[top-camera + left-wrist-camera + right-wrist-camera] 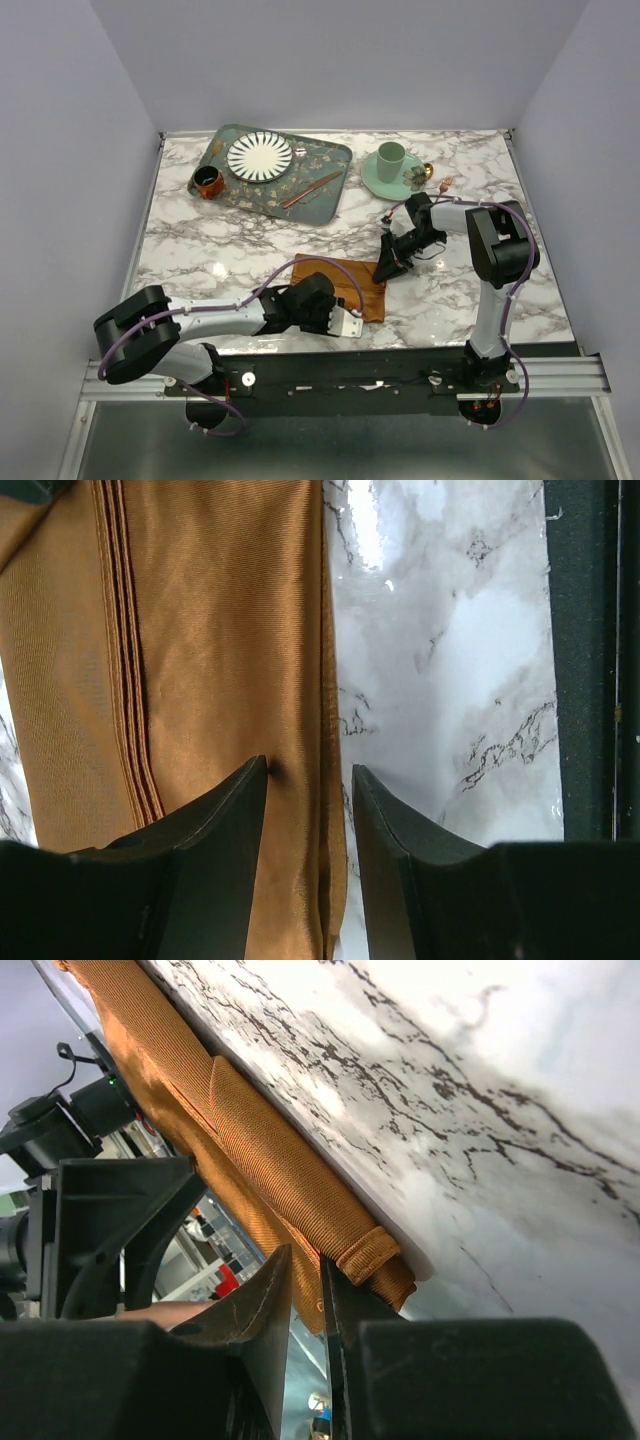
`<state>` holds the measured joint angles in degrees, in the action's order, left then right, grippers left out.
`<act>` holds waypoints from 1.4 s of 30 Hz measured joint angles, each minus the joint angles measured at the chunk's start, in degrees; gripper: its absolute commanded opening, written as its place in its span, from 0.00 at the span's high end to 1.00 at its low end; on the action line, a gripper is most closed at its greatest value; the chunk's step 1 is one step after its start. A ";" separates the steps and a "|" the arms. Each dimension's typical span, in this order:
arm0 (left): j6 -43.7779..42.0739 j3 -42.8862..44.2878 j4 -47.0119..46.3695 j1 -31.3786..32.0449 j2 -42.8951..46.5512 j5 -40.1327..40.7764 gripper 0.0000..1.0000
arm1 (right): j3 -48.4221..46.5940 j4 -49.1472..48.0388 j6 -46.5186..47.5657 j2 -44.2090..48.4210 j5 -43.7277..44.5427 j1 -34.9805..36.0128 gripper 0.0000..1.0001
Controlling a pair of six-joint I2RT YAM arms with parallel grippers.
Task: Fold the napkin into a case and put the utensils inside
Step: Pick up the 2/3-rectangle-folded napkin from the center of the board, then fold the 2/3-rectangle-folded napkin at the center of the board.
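Observation:
The rust-orange napkin (348,280) lies partly folded, in layers, on the marble near the front edge. My left gripper (352,320) is open, and its jaws straddle the napkin's near edge (310,770), with cloth (220,630) under the left finger. My right gripper (383,272) is at the napkin's right far corner and is shut on a layer of the cloth (320,1270). The rolled hem (270,1160) lies beside it. A copper utensil (312,189) lies on the green tray. A fork (443,184) and a spoon (428,171) lie by the saucer.
The patterned green tray (225,140) at the back left holds a striped plate (260,156). An orange-and-black cup (207,182) stands at its left corner. A green mug (390,156) stands on a saucer at the back right. The table's black front edge (585,680) is close to my left gripper.

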<state>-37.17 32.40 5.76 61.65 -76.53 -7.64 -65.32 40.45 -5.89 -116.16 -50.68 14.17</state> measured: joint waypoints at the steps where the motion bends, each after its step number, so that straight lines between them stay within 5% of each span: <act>1: -0.22 -0.22 -0.33 0.66 0.00 0.44 0.50 | 0.00 0.00 0.00 0.00 0.02 0.00 0.74; 9: -1.90 0.15 -1.22 2.99 -2.01 2.40 0.64 | -0.04 0.09 0.42 0.00 0.04 0.00 0.75; 17: -3.37 2.89 0.90 2.97 -4.85 2.47 1.00 | -0.20 0.44 1.38 -0.09 0.04 0.00 0.75; 29: -1.77 17.97 15.61 -6.01 -9.90 -9.60 1.00 | -0.57 1.51 2.78 -0.09 0.42 0.00 0.75; 42: -1.62 44.24 38.16 -22.08 -29.38 -31.30 1.00 | -2.16 3.26 4.04 -0.92 1.01 0.00 0.75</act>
<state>-38.79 76.64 43.92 39.57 -105.91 -38.94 -67.48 43.70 -1.85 -117.08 -49.67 14.17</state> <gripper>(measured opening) 0.012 0.245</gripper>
